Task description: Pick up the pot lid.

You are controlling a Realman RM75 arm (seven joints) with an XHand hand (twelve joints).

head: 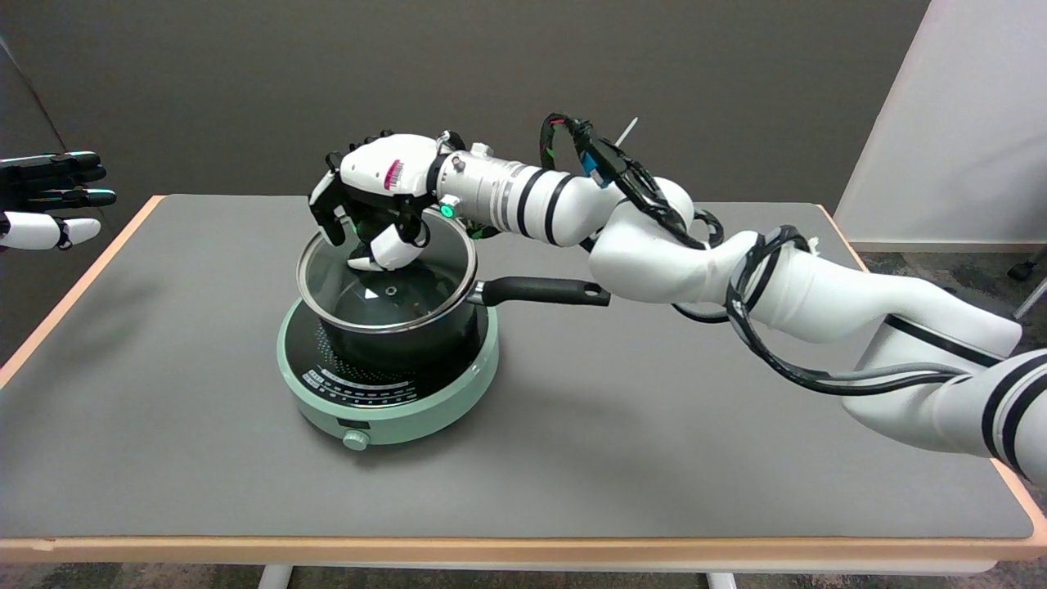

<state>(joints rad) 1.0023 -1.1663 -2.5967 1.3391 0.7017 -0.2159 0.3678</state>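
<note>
A glass pot lid (pixel 413 296) with a metal rim covers the black pot (pixel 409 348), which stands on a mint-green induction cooker (pixel 462 380) left of the table's middle. The lid looks slightly tilted toward the camera. My right hand (pixel 378 204) reaches in from the right and sits over the lid's centre. Its fingers (pixel 393 249) curl down and close around the lid's knob, which they hide. The pot's long black handle (pixel 544 290) points right, under my forearm.
The cooker's knob (pixel 356 440) faces the near edge. The grey table (pixel 654 442) has an orange rim. The idle left hand (pixel 49 200) hangs in the air at the far left. A white panel (pixel 957 123) stands at the back right.
</note>
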